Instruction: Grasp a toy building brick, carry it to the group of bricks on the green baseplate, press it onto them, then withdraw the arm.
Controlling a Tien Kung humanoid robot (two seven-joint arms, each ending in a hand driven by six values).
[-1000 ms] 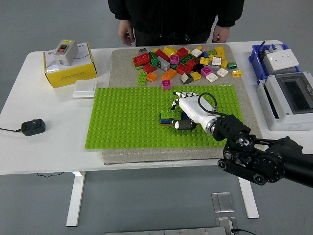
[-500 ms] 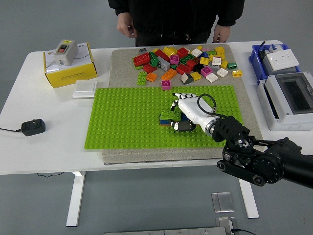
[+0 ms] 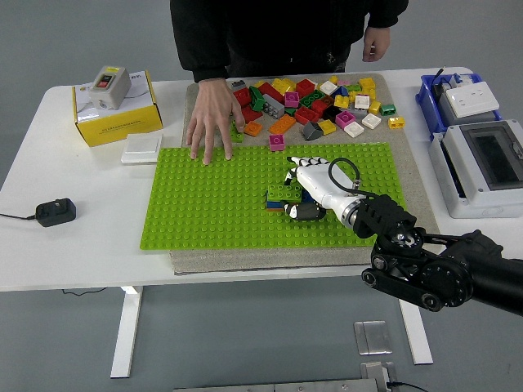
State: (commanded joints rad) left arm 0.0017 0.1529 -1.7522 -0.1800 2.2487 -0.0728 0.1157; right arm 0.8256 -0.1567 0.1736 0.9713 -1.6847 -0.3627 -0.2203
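Head view puts our right hand (image 3: 315, 189) a little right of the frame's centre, its white palm over the green baseplate (image 3: 204, 204) and its fingers (image 3: 299, 173) curled down against a small stack of bricks (image 3: 283, 196). We read the hand as clenched on the stack's right side, the dark thumb low at its near edge, though we cannot tell whether it grips one brick or only bears on the top. The green brick (image 3: 285, 192) on top sits level on darker bricks beneath, and that is where the task's brick appears to be.

Outward from there, our black forearm (image 3: 425, 261) runs to the lower right of the frame. Our left arm does not show at all.

At the upper left of the baseplate a person's hand (image 3: 211, 118) lies flat, fingers spread, pressing on the plate's far edge, as if to steady it. The person's other hand (image 3: 376, 42) hangs free at the top right.

Beyond the plate, top centre, the loose brick pile (image 3: 310, 102) lies on the grey mat (image 3: 204, 91).

We judge the grasp and the carry done, and the pressing either under way or just finished. What is left is to let go and draw our arm back toward the lower right.
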